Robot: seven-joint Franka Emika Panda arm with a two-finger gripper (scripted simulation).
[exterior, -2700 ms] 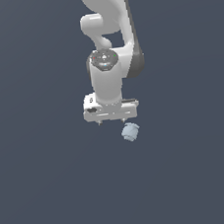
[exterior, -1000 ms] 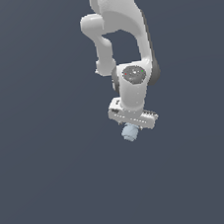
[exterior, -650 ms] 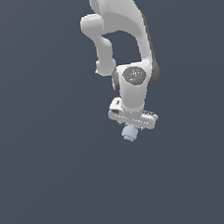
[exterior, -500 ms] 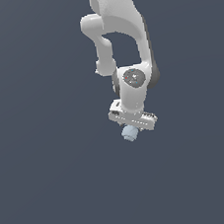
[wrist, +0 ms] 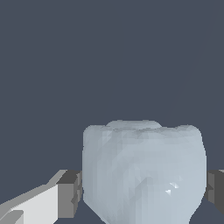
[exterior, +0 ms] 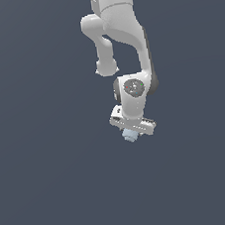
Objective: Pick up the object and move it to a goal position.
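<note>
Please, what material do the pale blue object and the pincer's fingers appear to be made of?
The object looks like matte plaster or hard plastic: faceted, lumpy, with only tiny highlights. The fingers seem dull grey rubber or plastic, flat and without shine. It is a render, so neither is certain.

A plain dark blue-grey backdrop (exterior: 48,182) fills both views. It is flat and even in tone.

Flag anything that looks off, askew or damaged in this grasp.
Nothing stands out. The object sits between the jaws of the gripper, with a grey pad at each side in the wrist view. Its lumpy surface shows no break that I can see.
</note>
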